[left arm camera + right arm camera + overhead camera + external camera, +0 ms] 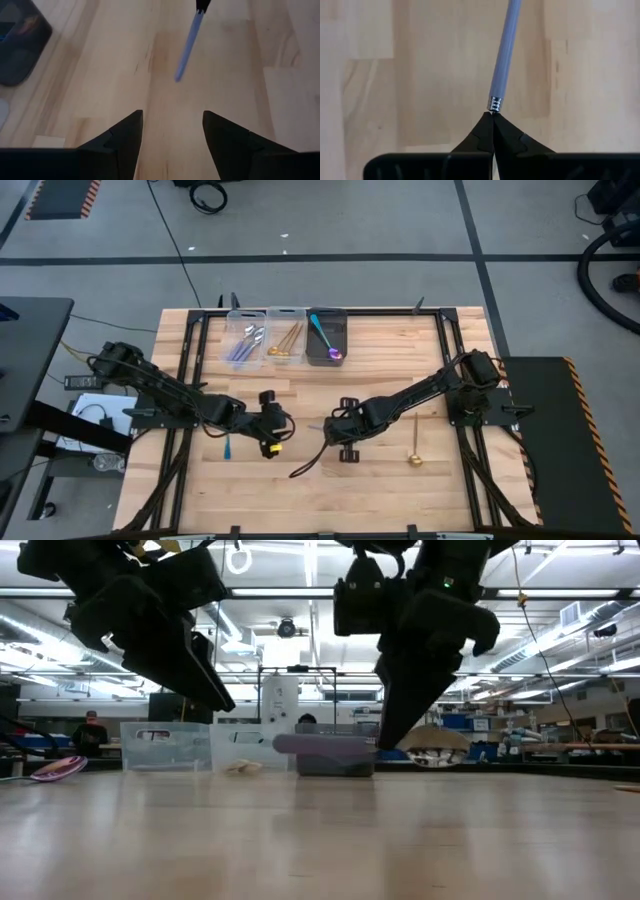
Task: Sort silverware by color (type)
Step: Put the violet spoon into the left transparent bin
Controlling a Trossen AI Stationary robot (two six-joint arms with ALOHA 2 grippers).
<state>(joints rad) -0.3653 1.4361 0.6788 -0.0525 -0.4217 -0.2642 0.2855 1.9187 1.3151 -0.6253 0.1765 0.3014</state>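
My right gripper [493, 116] is shut on a lilac-handled spoon [504, 50] near the table's middle [330, 428]. The handle [320, 745] sticks out ahead of the fingers. My left gripper [172, 125] is open and touches nothing. It hovers over bare wood just left of the right one [283, 425], facing the lilac handle [187, 45]. A teal-handled spoon [227, 445] lies flat on the table under the left arm. A gold spoon [413, 450] lies flat to the right. Three bins at the far edge hold lilac-handled [245, 342], gold [286, 342] and iridescent [325, 338] spoons. My right gripper pinches the spoon between its two fingertips at the ribbed silver collar [494, 104] where the lilac handle ends. The handle runs on in line with the fingers; the bowl end is hidden behind them. The spoon is lifted clear of the table, its handle about level [320, 745].
The three bins stand side by side at the far edge, two clear [265, 330] and one dark [343, 330]. A dark frame borders the table [185, 380]. A dark cable [305, 465] hangs below the right arm. Bare wood lies toward the near edge.
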